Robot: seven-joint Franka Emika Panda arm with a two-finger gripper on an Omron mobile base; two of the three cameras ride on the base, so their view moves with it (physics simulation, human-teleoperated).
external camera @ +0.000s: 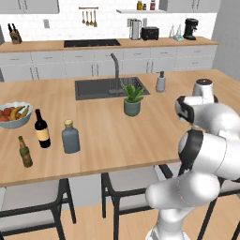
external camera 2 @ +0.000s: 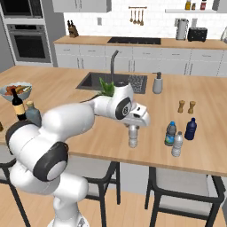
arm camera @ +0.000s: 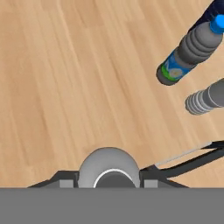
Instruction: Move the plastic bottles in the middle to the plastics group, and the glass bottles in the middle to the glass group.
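Pale bottle clasped in hand, cap-on.

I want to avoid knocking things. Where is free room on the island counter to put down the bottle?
Bare wood lies between the held pale bottle and the blue-label bottle, and left of the plant towards the squat bottle. It is crowded around the dark-blue bottle and the shakers.

No legible text on the wine bottle label or elsewhere
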